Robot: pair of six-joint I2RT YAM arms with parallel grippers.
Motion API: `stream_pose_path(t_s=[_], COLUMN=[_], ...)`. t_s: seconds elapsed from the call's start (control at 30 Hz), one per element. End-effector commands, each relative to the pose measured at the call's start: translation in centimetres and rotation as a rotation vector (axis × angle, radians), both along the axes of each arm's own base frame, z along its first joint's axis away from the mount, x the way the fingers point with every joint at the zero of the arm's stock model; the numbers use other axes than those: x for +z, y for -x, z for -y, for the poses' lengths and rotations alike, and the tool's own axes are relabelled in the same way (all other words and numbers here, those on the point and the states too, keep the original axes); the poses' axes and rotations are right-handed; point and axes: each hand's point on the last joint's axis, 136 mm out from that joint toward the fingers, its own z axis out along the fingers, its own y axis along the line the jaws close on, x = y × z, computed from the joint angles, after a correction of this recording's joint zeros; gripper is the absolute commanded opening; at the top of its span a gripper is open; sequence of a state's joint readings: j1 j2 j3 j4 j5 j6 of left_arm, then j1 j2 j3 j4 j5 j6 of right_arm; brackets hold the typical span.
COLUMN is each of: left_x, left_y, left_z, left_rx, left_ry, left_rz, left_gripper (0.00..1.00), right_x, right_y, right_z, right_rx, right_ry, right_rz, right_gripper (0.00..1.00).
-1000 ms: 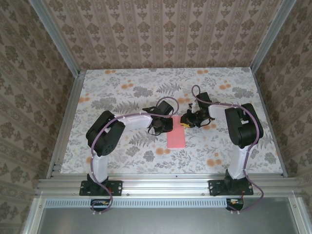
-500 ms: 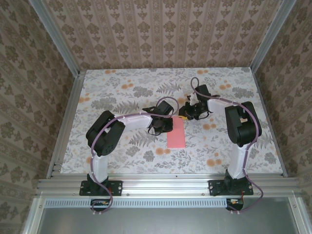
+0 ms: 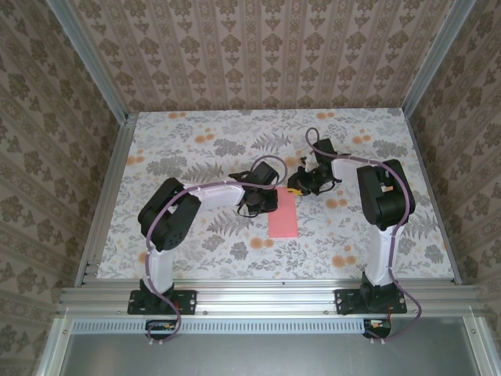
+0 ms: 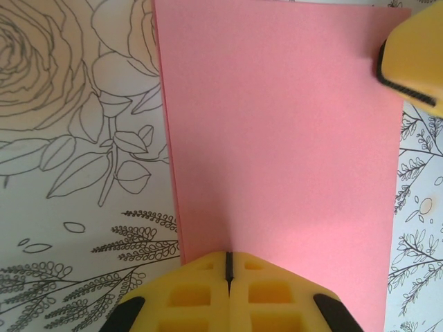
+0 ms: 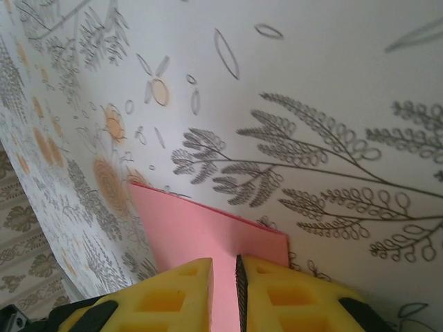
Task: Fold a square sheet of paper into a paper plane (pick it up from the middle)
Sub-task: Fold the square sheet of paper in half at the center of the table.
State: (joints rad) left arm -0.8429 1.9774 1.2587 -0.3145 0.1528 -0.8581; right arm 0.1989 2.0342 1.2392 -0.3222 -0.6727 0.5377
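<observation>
Left fingers (image 4: 187, 294), closed together, rested on the sheet of paper (image 4: 277, 138) near the middle of its left long edge. It lay flat on the worktop (image 3: 196, 141), long axis running past them. Right fingers (image 5: 277, 297), narrowly apart, stood over its opposite corner.

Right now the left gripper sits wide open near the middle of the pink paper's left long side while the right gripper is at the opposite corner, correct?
Not quite. The left gripper is shut, fingers closed together near the middle of the pink paper's left long side, as the left wrist view shows. The right gripper is at the opposite corner.
</observation>
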Motion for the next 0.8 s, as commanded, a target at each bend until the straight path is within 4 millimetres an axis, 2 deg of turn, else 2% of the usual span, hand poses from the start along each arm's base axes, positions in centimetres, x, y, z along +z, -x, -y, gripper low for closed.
stream_pose_path(t_s=[0.0,0.2,0.37,0.43,0.53,0.63,0.73,0.77], left_x=[-2.8,-2.6,-2.4,-2.0,-0.6,1.8,4.9,5.7], left_y=[2.3,2.3,2.2,2.1,1.8,1.3,0.7,0.6], left_z=[-2.7,-2.7,-2.4,-2.2,-1.8,-1.2,-1.1,-1.2], left_rx=[-0.024,-0.021,-0.024,-0.029,-0.033,-0.038,-0.029,-0.023], left_ry=[-0.140,-0.136,-0.124,-0.110,-0.079,-0.036,0.004,0.015], left_rz=[-0.083,-0.077,-0.071,-0.062,-0.035,0.009,0.068,0.084], left_gripper=[0.00,0.00,0.00,0.00,0.02,0.11,0.23,0.26], right_x=[1.0,-2.2,-3.7,-3.6,-1.2,2.4,5.7,6.4], right_y=[-1.1,-0.5,0.5,0.5,0.1,-0.2,0.4,0.8], right_z=[0.4,0.9,1.2,1.3,0.8,0.8,1.3,1.6], right_rx=[-0.010,-0.022,-0.027,-0.023,-0.007,0.018,0.030,0.032], right_ry=[0.013,0.051,0.068,0.068,0.038,0.035,0.063,0.073], right_rz=[0.020,-0.034,-0.069,-0.066,-0.023,0.045,0.112,0.134], right_gripper=[0.20,0.19,0.19,0.19,0.20,0.22,0.27,0.31])
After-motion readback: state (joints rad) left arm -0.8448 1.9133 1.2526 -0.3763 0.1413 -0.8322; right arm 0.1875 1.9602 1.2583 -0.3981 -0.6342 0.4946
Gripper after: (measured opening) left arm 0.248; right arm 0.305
